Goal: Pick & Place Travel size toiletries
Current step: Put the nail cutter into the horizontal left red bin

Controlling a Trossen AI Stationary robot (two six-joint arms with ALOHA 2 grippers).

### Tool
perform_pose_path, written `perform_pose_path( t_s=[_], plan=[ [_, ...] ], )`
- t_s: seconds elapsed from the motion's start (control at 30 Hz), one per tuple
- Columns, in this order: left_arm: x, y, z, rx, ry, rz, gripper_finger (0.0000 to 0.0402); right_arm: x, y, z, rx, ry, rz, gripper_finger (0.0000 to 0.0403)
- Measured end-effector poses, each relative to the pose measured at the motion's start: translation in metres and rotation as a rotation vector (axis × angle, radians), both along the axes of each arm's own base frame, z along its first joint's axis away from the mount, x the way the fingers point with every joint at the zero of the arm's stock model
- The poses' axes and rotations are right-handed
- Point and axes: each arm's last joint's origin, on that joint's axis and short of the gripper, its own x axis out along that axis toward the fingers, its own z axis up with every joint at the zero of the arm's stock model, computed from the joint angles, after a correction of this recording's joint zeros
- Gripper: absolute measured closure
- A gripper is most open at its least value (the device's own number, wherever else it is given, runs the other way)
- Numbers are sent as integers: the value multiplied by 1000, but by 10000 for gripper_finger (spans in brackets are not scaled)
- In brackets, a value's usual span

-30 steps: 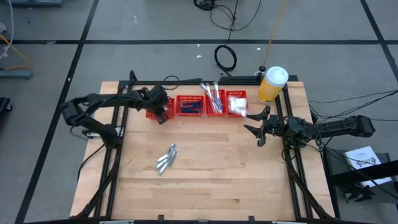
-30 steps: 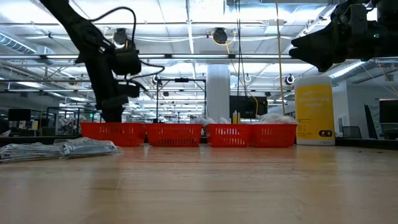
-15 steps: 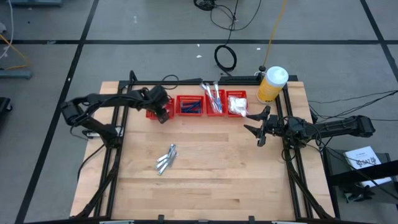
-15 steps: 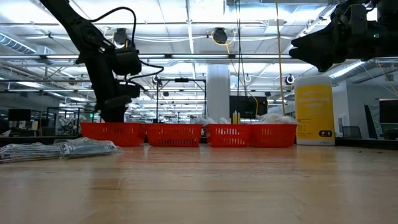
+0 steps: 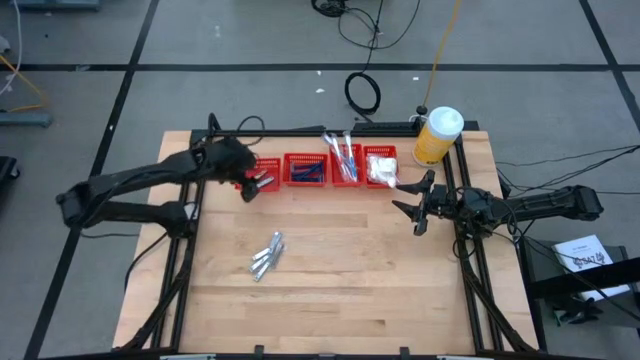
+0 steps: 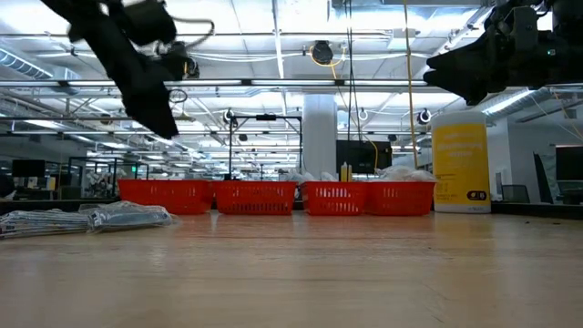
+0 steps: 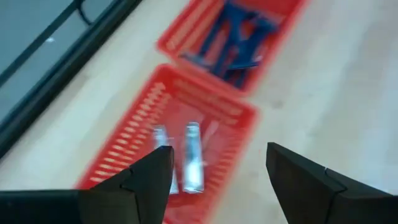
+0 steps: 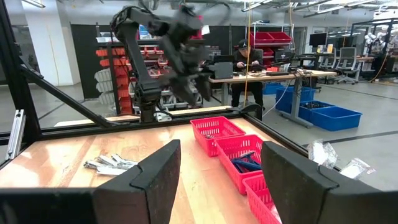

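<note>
Four red baskets stand in a row at the table's far side. The leftmost basket (image 5: pixel 265 170) holds two silvery tubes (image 7: pixel 193 158). My left gripper (image 7: pixel 217 163) hangs open above it (image 5: pixel 250 186), touching nothing. The other baskets hold dark-blue sticks (image 5: pixel 307 172), white-teal sticks (image 5: pixel 344 160) and white packets (image 5: pixel 381 168). Several more silvery tubes (image 5: pixel 266 255) lie flat on the table's middle left. My right gripper (image 5: pixel 415 207) hovers open above the table's right side, near the packet basket.
A big yellow bottle with a white cap (image 5: pixel 437 135) stands at the far right corner, behind my right gripper. Black frame rails run along the table's left, right and far edges. Bare wood lies across the near half of the table.
My left gripper has risen out of the leftmost basket and drawn back a little toward the table's left and near edges, the arm stretching out lower to the left. The tubes on the table and my right gripper have kept still.
</note>
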Motion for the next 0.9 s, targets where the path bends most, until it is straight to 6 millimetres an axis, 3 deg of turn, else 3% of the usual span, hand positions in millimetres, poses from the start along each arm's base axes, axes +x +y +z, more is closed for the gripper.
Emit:
perform_pose_path(
  t_s=[0.17, 0.33, 0.5, 0.67, 0.9],
  plan=[
    [1, -44, 15, -91, -118, -74, 149, 0, 0, 0, 0, 0, 0, 190],
    [14, -87, 9, -163, -110, -126, 149, 0, 0, 1, -2, -11, -2, 190],
    [34, -119, -18, -251, 12, -111, 149, 0, 0, 2, 0, -17, -2, 190],
    [55, -141, -58, -366, 176, -91, 149, 0, 0, 2, 9, -25, -1, 190],
    [66, -144, -96, -415, 319, 16, 149, 0, 0, 2, 19, -29, 1, 190]
  ],
)
